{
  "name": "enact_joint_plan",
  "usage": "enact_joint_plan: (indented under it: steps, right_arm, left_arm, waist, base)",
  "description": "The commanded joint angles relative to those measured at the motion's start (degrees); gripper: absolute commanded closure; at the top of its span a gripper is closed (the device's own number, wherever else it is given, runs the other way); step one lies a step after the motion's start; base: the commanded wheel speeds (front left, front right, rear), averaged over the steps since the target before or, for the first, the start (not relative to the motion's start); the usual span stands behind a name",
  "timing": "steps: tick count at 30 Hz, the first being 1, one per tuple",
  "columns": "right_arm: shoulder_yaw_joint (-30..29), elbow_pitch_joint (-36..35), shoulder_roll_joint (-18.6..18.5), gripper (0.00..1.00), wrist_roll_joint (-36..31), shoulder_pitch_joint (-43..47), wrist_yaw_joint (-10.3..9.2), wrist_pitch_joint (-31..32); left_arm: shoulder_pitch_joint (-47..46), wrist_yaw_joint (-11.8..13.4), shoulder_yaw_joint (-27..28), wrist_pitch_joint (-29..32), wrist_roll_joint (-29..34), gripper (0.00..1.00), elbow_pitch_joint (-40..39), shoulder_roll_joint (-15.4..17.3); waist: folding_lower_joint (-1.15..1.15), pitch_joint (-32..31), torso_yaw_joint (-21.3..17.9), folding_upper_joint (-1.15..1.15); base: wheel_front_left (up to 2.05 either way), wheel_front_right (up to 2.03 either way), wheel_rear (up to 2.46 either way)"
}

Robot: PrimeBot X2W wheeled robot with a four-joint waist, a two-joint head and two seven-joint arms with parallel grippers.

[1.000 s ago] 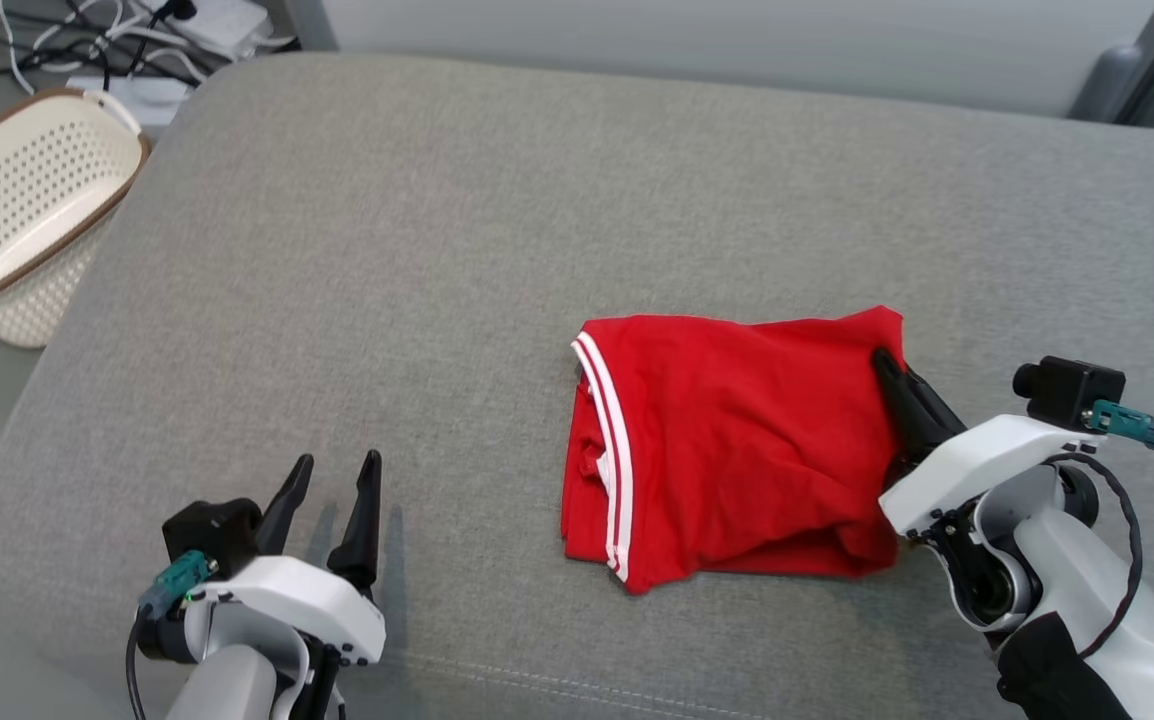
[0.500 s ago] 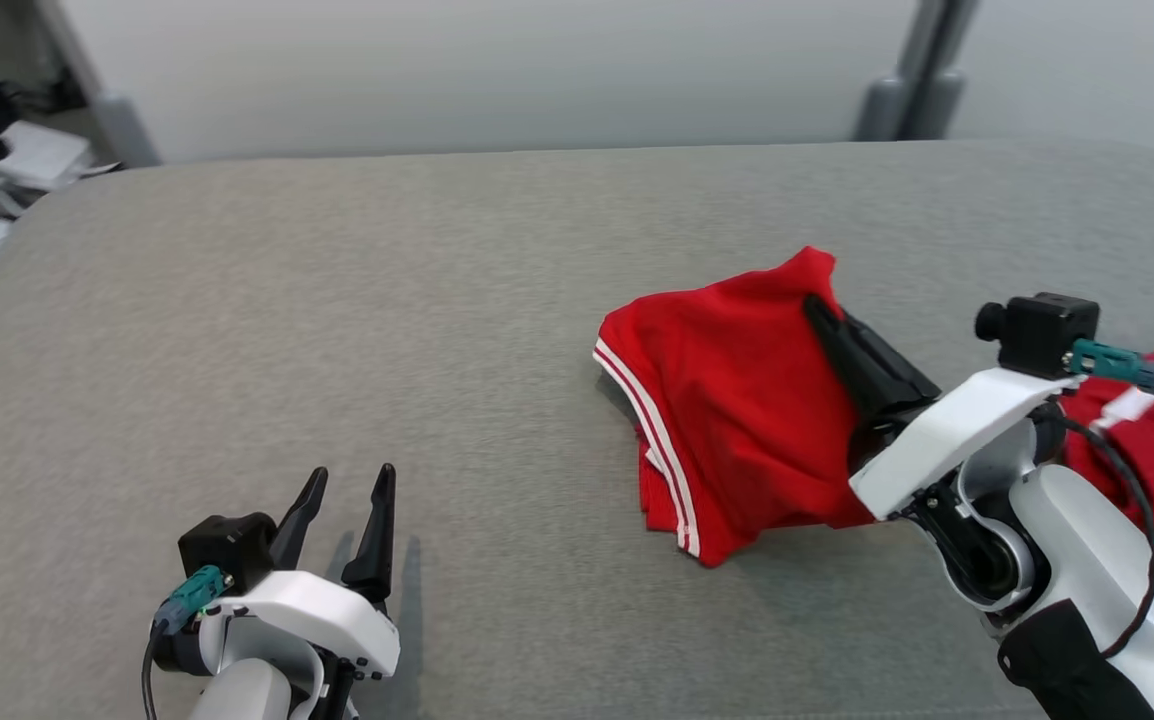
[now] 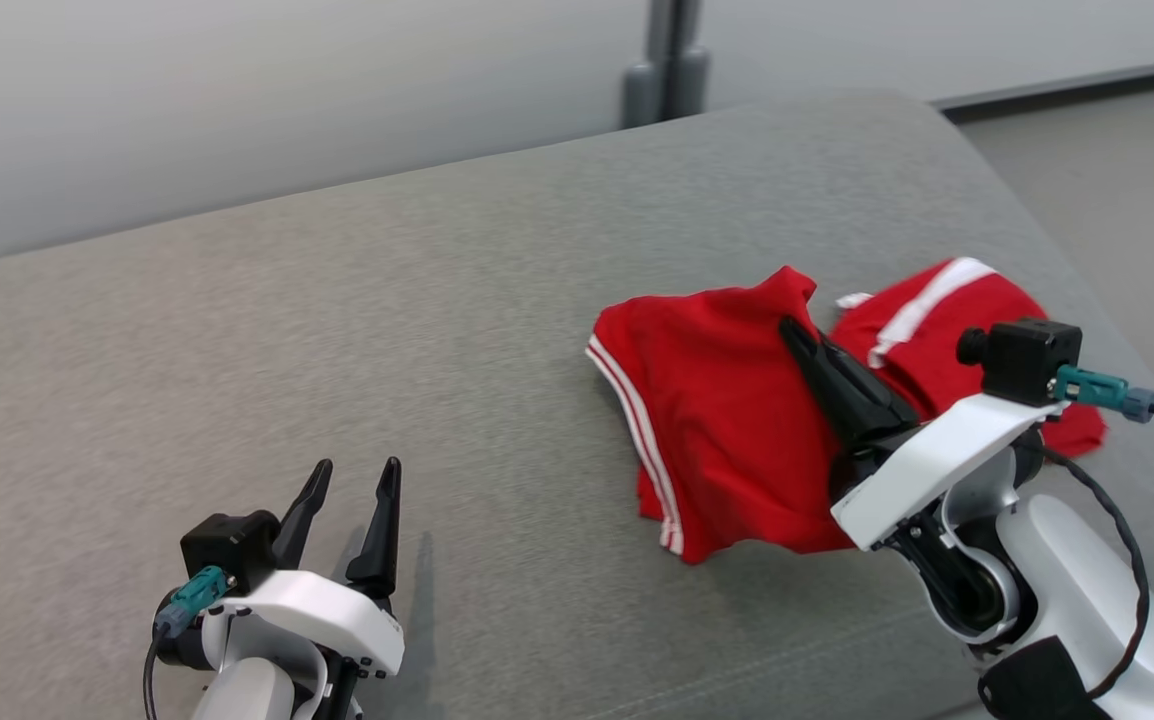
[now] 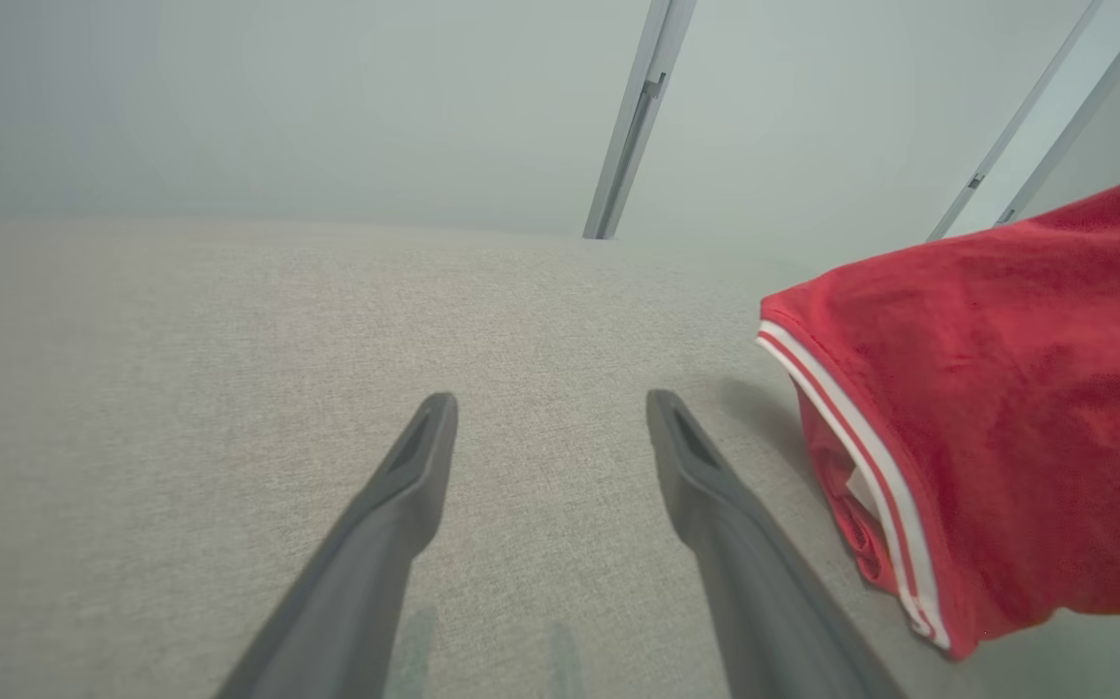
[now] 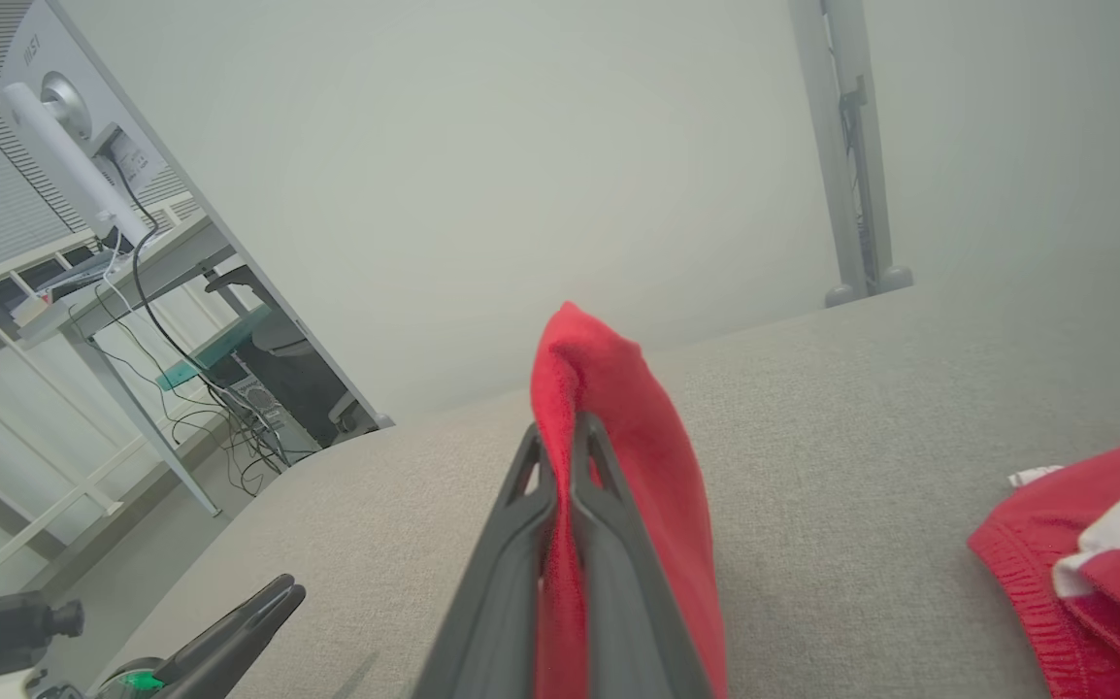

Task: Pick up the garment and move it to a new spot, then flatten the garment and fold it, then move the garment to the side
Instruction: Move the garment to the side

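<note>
The garment (image 3: 717, 410) is red with white stripes along its left hem and is folded. My right gripper (image 3: 793, 330) is shut on its upper right corner, which is pulled up into a peak while the rest hangs in the air above the grey cushion (image 3: 387, 330). In the right wrist view the fingers (image 5: 521, 544) pinch a fold of the garment (image 5: 618, 408). My left gripper (image 3: 357, 468) hovers open over bare cushion at the lower left. The left wrist view shows the left gripper (image 4: 550, 408) with nothing between its fingers and the garment (image 4: 1006, 388) to its right.
A second red piece of clothing (image 3: 937, 320) with a white band lies just right of the held one, near the cushion's right edge, where the floor (image 3: 1117, 170) begins. A grey post (image 3: 665, 70) stands behind. A desk with a monitor (image 5: 65, 126) shows far off.
The head camera has swung right, bringing the second red piece into view. The right gripper has lifted the garment's corner, so the cloth now hangs bunched. The left gripper stays open.
</note>
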Motion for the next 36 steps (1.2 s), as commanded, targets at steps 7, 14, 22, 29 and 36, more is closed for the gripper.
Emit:
enact_joint_plan:
  steps: [7, 14, 22, 29, 36]
  right_arm:
    - [-0.58, -0.81, 1.06, 1.00, -2.19, 1.32, 0.08, -0.15]
    - [-3.56, 9.55, -0.41, 1.00, -11.23, -6.04, 0.08, -1.91]
    - [-14.18, 24.06, -7.25, 1.00, -23.50, -15.12, 0.08, -3.52]
    - [-25.59, 31.94, -7.44, 1.00, -33.79, -19.82, 0.08, -5.67]
    - [-42.94, 34.84, -5.47, 0.00, -50.20, -20.99, 0.08, -11.63]
  left_arm:
    - [-0.91, -0.42, 2.13, -0.34, 1.12, 0.00, -3.64, 1.22]
    - [-2.00, -0.42, 0.07, -0.34, 0.42, 0.00, -6.53, 3.21]
    - [-3.16, -0.42, -2.18, -0.34, -1.46, 0.00, -11.18, 6.22]
    - [-4.34, -0.42, -3.75, -0.34, -2.92, 0.00, -13.42, 8.30]
    - [-5.50, -0.42, -4.29, -0.34, -3.85, 0.00, -14.18, 9.28]
  waist:
    - [0.00, 2.45, -7.65, 0.00]
    - [0.00, 7.07, -6.54, 0.00]
    - [0.00, 11.92, -0.31, 0.00]
    - [0.00, 14.84, 4.26, 0.00]
    - [0.00, 16.03, 7.67, 0.00]
  base:
    - [0.00, 0.00, 0.00]
    - [0.00, 0.00, 0.00]
    - [0.00, 0.00, 0.00]
    - [0.00, 0.00, 0.00]
    - [0.00, 0.00, 0.00]
